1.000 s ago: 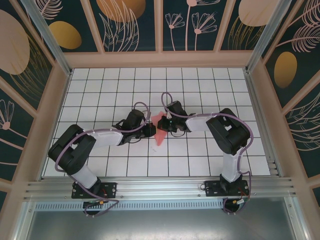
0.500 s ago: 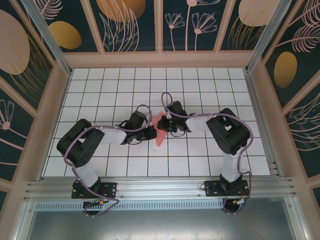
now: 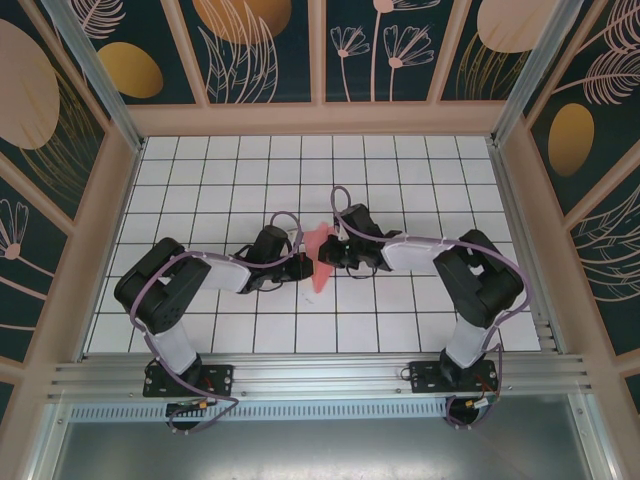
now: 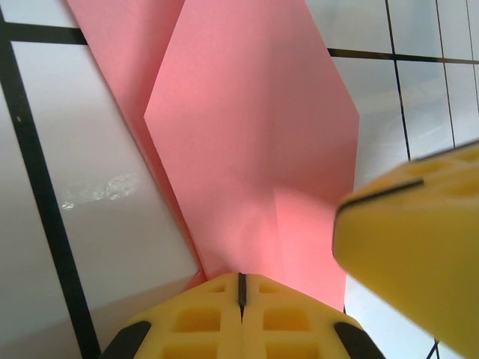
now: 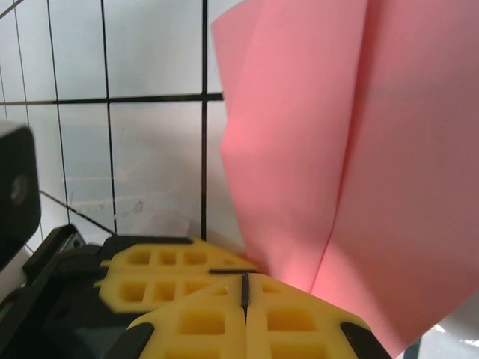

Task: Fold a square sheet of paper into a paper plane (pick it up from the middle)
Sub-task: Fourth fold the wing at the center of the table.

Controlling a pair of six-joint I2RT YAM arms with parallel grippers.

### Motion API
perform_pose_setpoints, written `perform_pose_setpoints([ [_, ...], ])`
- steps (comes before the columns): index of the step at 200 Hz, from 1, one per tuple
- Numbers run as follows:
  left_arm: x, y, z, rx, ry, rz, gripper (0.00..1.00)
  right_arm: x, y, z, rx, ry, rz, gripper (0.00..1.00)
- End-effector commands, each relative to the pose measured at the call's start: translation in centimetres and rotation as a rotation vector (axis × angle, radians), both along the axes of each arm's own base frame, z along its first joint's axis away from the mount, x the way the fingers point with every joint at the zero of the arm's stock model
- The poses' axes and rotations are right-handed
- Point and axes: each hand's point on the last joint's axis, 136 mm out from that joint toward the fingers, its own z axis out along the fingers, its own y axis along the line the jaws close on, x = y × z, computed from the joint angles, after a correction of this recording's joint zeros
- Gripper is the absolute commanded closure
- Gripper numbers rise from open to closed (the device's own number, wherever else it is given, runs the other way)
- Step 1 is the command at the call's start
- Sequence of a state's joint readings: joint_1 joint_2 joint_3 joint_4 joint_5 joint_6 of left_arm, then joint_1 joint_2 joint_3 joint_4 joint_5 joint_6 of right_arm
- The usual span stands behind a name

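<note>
White gridded tabletop (image 3: 200,200), walled by floral panels (image 3: 260,50), bears the paper plane (image 3: 318,272), both arms' jaws over it

Both arms reach inward, elbows bent outward and forearms low and near horizontal. The left gripper (image 3: 304,265) and the right gripper (image 3: 323,258) face each other, tips just beside one another. Jaws on both are nearly closed, pads close together.

Your black left arm (image 3: 150,290) and black right arm (image 3: 480,285) wear white sleeves (image 3: 215,268), trail purple cables (image 3: 335,200), and end in yellow gridded jaws.
</note>
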State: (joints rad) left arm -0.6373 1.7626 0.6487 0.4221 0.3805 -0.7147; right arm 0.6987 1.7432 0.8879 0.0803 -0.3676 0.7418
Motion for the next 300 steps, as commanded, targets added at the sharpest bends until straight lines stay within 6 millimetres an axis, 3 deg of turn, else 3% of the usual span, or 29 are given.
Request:
perform_pose_setpoints([
  [1,-1.9,1.1,-3.4,0.069,0.103,-0.005,1.0,-2.0,0.7,-0.6,-0.001,0.045,0.025,0.97],
  [62,-2.0,1.1,-3.5,0.076,0.109,-0.013,1.0,-2.3,0.1,-4.1,-0.086,0.104,0.002,0.98],
  [96,-2.1,1.1,-3.5,0.075,0.11,-0.012,1.0,-2.2,-0.5,-3.5,-0.085,0.085,-0.032,0.99],
  [114,-2.1,1.1,-3.4,0.073,0.109,-0.011,1.0,-2.2,0.1,-3.3,-0.053,0.087,-0.014,0.99],
  [153,-2.1,1.1,-3.6,0.075,0.114,-0.01,1.0,-3.4,-1.4,-6.7,-0.193,0.164,-0.03,1.0],
  [183,-2.2,1.2,-3.7,0.077,0.119,-0.011,1.0,-3.1,-0.9,-3.7,-0.135,0.095,-0.014,1.0],
  [208,-2.3,1.2,-3.8,0.075,0.122,-0.012,1.0,-4.2,-0.2,-1.6,-0.055,0.074,0.015,0.99],
  [240,-2.3,1.1,-3.7,0.071,0.121,-0.015,1.0,-5.8,0.1,-2.0,-0.024,0.102,0.037,0.99],
  [300,-2.4,1.1,-3.6,0.065,0.124,-0.015,1.0,-4.9,0.8,0.0,0.04,0.054,0.005,0.99],
])
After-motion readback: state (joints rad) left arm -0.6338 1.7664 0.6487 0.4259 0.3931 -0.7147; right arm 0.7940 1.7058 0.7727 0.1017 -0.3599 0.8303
